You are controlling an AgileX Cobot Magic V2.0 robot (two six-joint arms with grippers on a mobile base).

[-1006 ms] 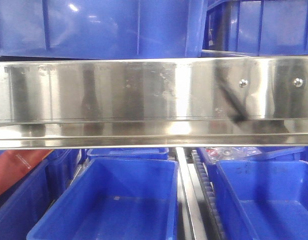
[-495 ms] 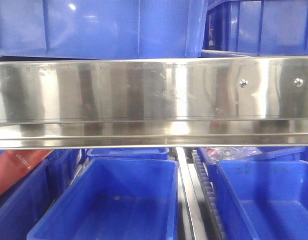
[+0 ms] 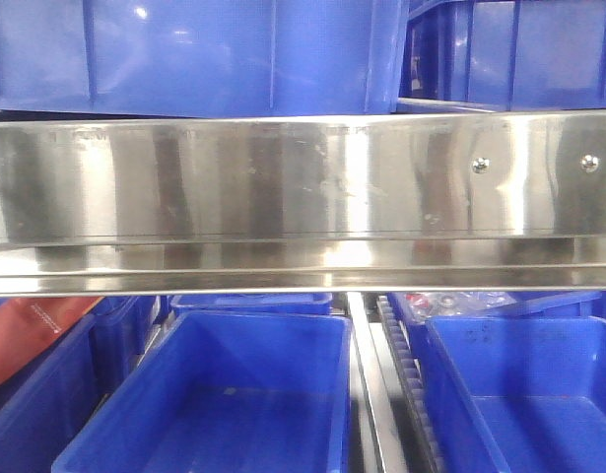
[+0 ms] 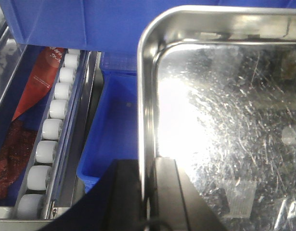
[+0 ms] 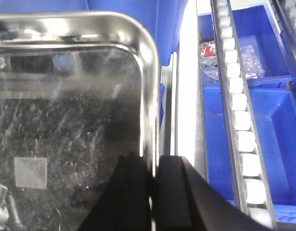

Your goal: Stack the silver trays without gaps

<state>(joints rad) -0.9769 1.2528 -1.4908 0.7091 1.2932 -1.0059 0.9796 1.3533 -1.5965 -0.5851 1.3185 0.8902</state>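
Both arms hold one silver tray between them. In the left wrist view the silver tray point(image 4: 225, 120) fills the right side, scratched and glaring, and my left gripper point(image 4: 148, 166) is shut on its left rim, one finger inside and one outside. In the right wrist view the same tray point(image 5: 66, 120) fills the left side, with my right gripper point(image 5: 154, 161) shut on its right rim. The tray hangs above a blue bin point(image 4: 114, 125). No other silver tray is in view, and neither the tray nor the grippers show in the front view.
A broad shiny steel shelf rail point(image 3: 283, 197) with screws crosses the front view, with blue bins point(image 3: 224, 394) above and below it. White roller tracks point(image 4: 51, 134) point(image 5: 239, 110) flank the tray. A red packet point(image 4: 37, 86) lies at the left, and bagged parts point(image 5: 210, 57) at the right.
A dark slanted reflection on the right part of the shelf rail two seconds ago has gone. Nothing else in the front view has moved.
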